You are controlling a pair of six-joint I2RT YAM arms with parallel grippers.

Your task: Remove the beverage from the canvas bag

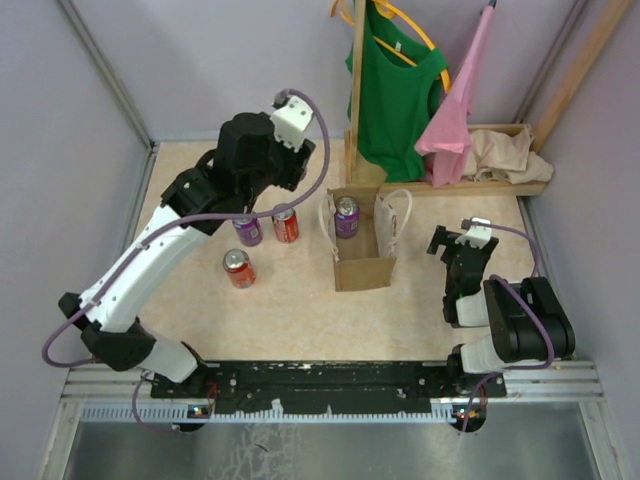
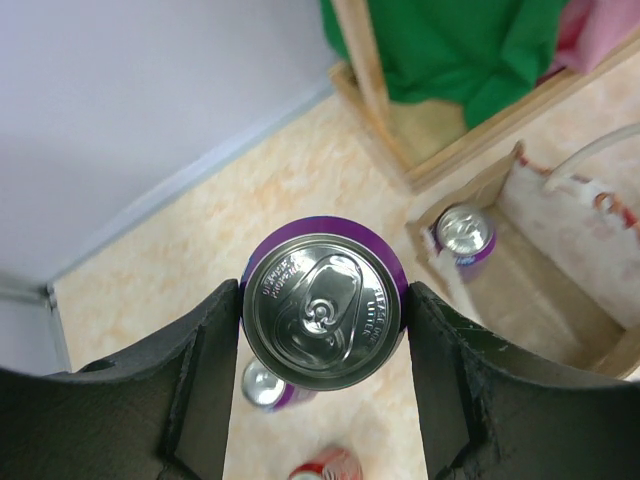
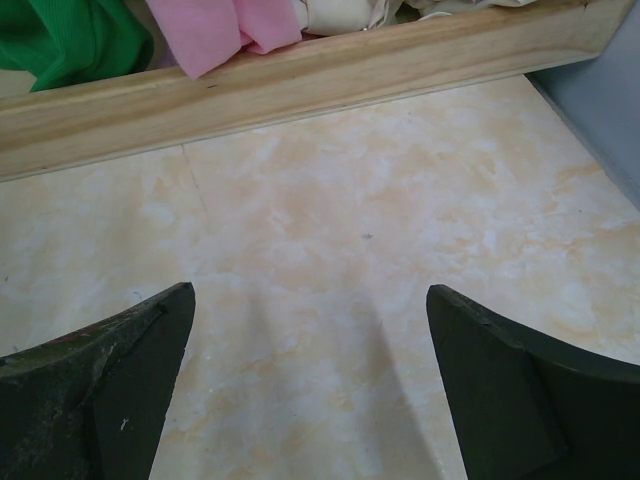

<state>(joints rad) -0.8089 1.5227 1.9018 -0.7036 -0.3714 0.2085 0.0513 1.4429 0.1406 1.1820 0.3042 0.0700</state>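
The left gripper point(image 2: 322, 330) clamps a purple can point(image 2: 322, 305) by its sides. The can is tipped well over, its pull-tab top facing the wrist camera, raised above the table left of the canvas bag point(image 1: 364, 272). A second purple can point(image 1: 346, 216) stands upright inside the bag. The right gripper point(image 3: 310, 370) gapes wide, empty.

Purple cans point(image 2: 322, 308): three. Red cans point(image 1: 286, 225): two. Cans total: five. Canvas bag point(image 1: 362, 262): one. Hanging garments: two, green shirt point(image 1: 398, 90) and pink top point(image 1: 462, 100). Beige cloth point(image 1: 505, 155): one. Yellow hangers point(image 1: 420, 35): probably two, partly hidden. Robot arms point(image 1: 150, 260): two.
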